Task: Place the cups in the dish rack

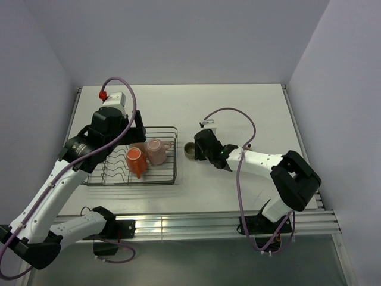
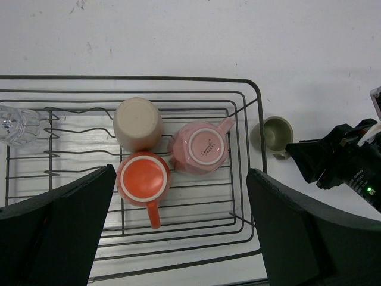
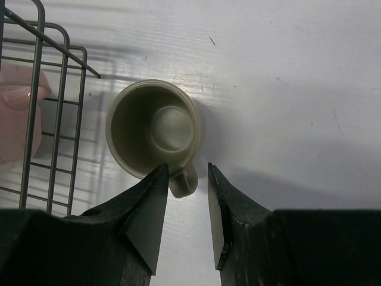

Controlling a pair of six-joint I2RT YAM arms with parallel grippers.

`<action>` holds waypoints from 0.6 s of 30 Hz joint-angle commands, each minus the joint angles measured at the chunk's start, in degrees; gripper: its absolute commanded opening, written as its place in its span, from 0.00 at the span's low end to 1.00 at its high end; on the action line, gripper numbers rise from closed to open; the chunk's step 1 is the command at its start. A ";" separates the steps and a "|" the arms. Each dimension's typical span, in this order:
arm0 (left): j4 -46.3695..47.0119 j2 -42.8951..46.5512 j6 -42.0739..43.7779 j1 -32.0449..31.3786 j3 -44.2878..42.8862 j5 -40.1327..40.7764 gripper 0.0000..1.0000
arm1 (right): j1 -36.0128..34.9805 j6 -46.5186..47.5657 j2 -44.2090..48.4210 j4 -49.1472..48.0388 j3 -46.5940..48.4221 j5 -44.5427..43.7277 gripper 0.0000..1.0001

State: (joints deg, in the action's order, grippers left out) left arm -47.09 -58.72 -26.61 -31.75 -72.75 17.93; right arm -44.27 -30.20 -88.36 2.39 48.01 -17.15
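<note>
Set on the white desk, a dark wire dish rack (image 2: 149, 77) with a low rim and wavy slot wires, holding three cups bottom up and close together: a beige tumbler (image 2: 138, 122) at the far side, an orange mug (image 2: 143, 179) just in front of it with the handle to the near side, a pink mug (image 2: 199, 147) to their right with the handle towards the far right corner. At the left end of the rack, a small clear glass (image 2: 15, 122), cut by the picture edge. Just outside the right rim, upright and empty on the desk, a small olive-green cup (image 3: 155, 128) with its handle to the near side.
</note>
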 commanded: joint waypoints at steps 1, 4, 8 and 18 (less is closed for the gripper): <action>0.60 0.80 0.68 -0.16 0.59 1.05 0.99 | -0.38 -0.57 0.29 -0.29 2.26 -2.19 0.40; 0.77 0.71 0.68 -0.16 0.86 0.96 0.99 | -0.29 -0.30 -0.85 1.64 4.28 -3.59 0.40; 0.95 0.54 0.77 -0.16 0.94 0.79 0.99 | -0.29 -0.21 -2.43 2.09 6.30 -3.86 0.40; 0.60 0.54 1.12 -0.16 1.47 1.67 0.99 | 0.59 0.40 -5.51 3.85 9.30 -3.07 0.40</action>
State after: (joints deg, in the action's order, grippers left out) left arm -47.44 -58.72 -26.57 -31.75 -71.53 18.33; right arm -44.12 -30.15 -93.91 5.65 55.48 -18.83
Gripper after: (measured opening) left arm 0.993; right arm 0.400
